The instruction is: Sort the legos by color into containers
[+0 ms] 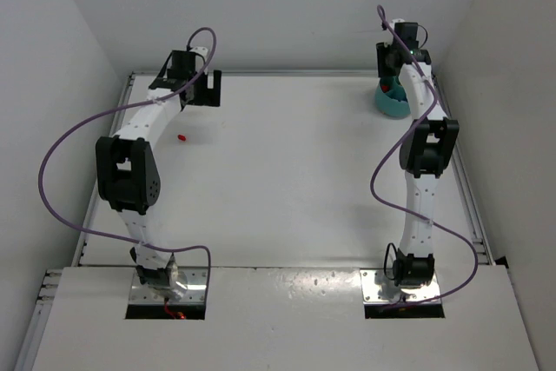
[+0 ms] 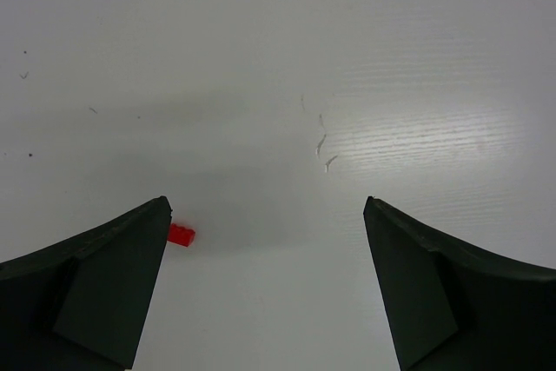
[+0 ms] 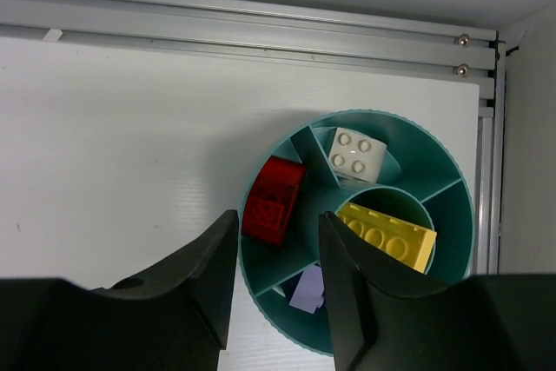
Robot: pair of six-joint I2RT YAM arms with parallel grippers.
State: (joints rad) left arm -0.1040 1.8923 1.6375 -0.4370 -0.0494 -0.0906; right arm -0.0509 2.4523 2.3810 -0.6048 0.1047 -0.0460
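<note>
A small red lego (image 1: 182,138) lies on the white table below my left gripper (image 1: 201,89). In the left wrist view that red lego (image 2: 181,235) sits just beside the left fingertip, between the fingers of the wide open left gripper (image 2: 268,206), which holds nothing. My right gripper (image 3: 278,215) hovers over the teal container (image 3: 460,188) at the far right corner, jaws apart and empty. In its compartments lie a dark red brick (image 3: 274,199), a whitish brick (image 3: 354,154), a yellow brick (image 3: 387,234) and a pale purple piece (image 3: 306,291). The container (image 1: 391,102) is partly hidden by the right arm in the top view.
An aluminium rail (image 3: 261,28) runs along the table's far edge right behind the container. White walls close in the table on the left, back and right.
</note>
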